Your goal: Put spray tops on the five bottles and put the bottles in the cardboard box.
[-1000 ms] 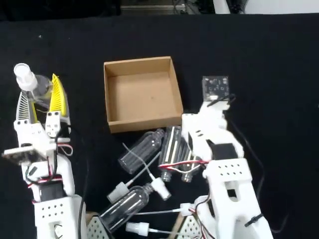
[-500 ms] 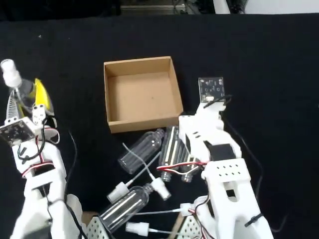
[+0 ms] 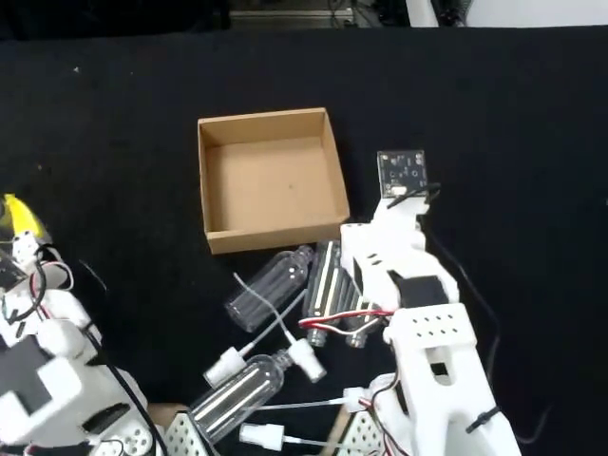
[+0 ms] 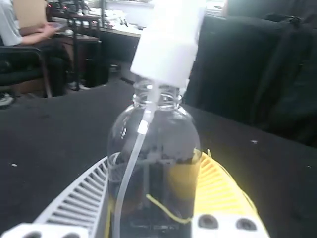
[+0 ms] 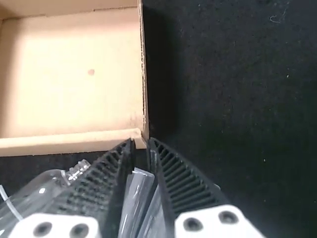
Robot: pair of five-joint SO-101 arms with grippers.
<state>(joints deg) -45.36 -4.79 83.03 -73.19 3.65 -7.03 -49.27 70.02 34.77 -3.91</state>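
Observation:
My left gripper (image 4: pixel 156 166) is shut on a clear bottle (image 4: pixel 153 148), which stands upright between its white and yellow fingers. A white spray top (image 4: pixel 166 47) sits on the bottle's neck, its tube hanging inside. In the high view the left arm is at the table's left edge, yellow finger (image 3: pixel 19 218) showing. My right gripper (image 5: pixel 141 144) (image 3: pixel 331 252) lies low by the near right corner of the cardboard box (image 3: pixel 275 236) (image 5: pixel 69 141), jaws almost together over two lying bottles (image 3: pixel 332 328). More bottles (image 3: pixel 269 285) (image 3: pixel 237 389) lie on the cloth nearby.
Loose spray tops with tubes (image 3: pixel 226 364) (image 3: pixel 306 356) (image 3: pixel 261 435) (image 3: pixel 353 397) lie near the front edge between the arm bases. The box is open and holds nothing. Black cloth stretches free to the right and behind the box.
The left arm has swung left and toward the front edge, carrying the bottle out of the high view. The right arm has barely moved.

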